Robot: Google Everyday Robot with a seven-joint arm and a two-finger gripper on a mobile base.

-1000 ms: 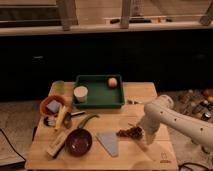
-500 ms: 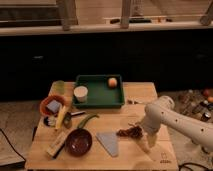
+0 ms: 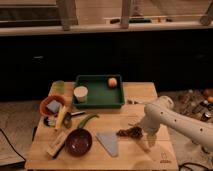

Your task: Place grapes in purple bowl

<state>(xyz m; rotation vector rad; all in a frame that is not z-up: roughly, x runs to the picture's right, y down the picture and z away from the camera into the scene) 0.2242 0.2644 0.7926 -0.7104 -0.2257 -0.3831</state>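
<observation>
The purple bowl (image 3: 79,142) is seen at the table's (image 3: 100,161) front left. The grapes (image 3: 130,132) are laid further right, apart from it. Just beside them the gripper (image 3: 145,142) is held low, spread wide, with nothing gripped.

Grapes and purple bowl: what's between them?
A grey triangular sheet lies between grapes and bowl, in the camera view. The gripper hovers beside the grapes.
</observation>
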